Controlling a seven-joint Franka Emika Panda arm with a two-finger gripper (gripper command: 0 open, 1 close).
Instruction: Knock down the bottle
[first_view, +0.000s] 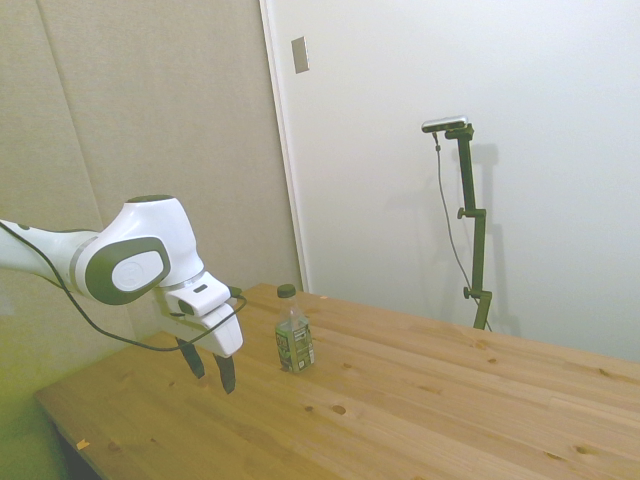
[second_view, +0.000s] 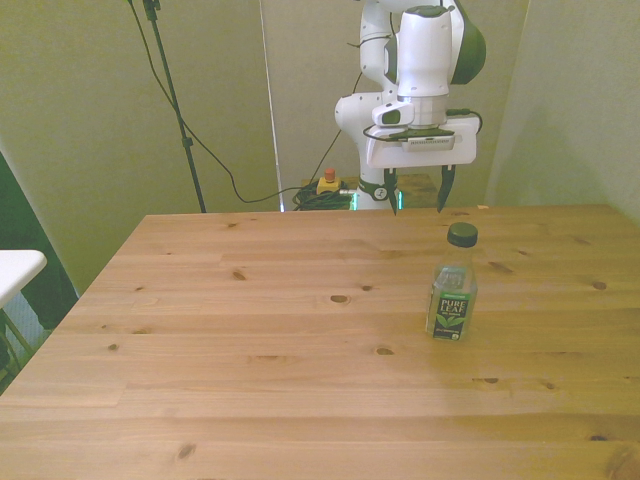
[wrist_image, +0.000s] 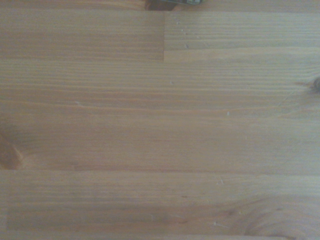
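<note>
The fingers (second_view: 387, 192) are seen spread apart, pointing down, with nothing between them. The gripper (second_view: 414, 195) is held above the table (second_view: 250, 340) near its far edge, at upper centre-right of the front view; in the side view the gripper (first_view: 210, 368) is found at lower left, clear of the wood. The bottle (second_view: 453, 284) is stood upright at centre-right of the front view, below the gripper and apart from it. In the side view, the bottle (first_view: 293, 334) is placed just right of the gripper, untouched. Bare planks and, at the top, the edge of a dark object are shown in the wrist view.
</note>
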